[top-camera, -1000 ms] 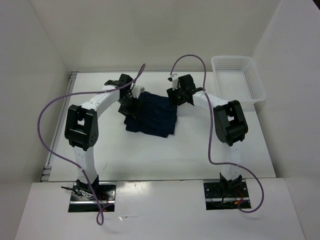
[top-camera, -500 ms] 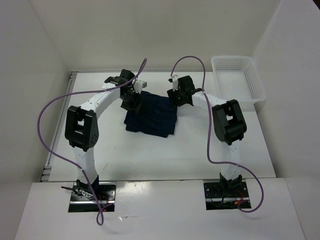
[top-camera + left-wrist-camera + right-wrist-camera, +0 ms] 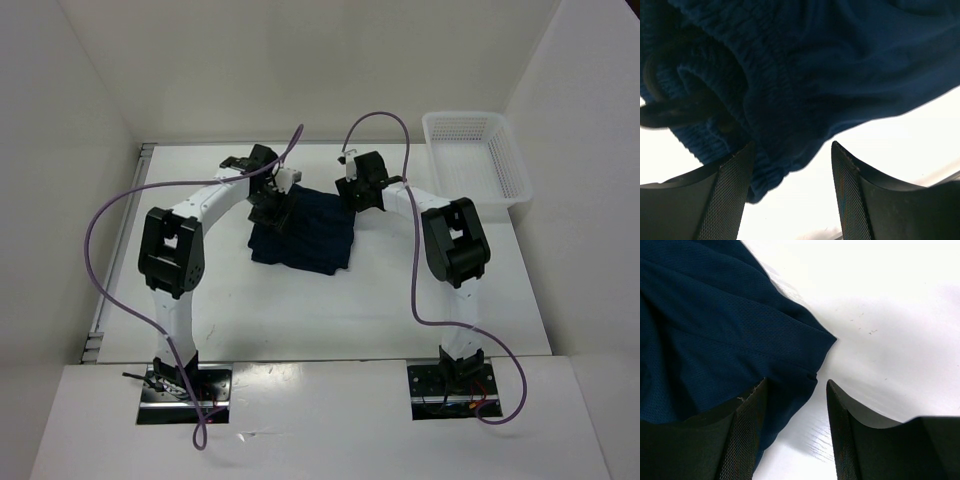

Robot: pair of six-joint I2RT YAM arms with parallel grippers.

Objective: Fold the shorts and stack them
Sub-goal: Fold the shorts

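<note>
The shorts (image 3: 310, 235) are dark navy, finely mesh-textured; the table (image 3: 300, 310) and lattice basket (image 3: 447, 170) are white.

Top view: shorts (image 3: 303, 230) fill table centre, w/ L gripper (image 3: 283, 212) on their 10 o'clock corner and R gripper (image 3: 352, 197) on the 2 o'clock corner, jaws apart, so the far edge is crowded. Bare table (image 3: 300, 310) from 4 to 8 o'clock of the cloth is open between both arms. Basket (image 3: 463, 116) blocks the 2 o'clock table corner; walls (image 3: 300, 70) close in at 9, 12 and 3.
</note>
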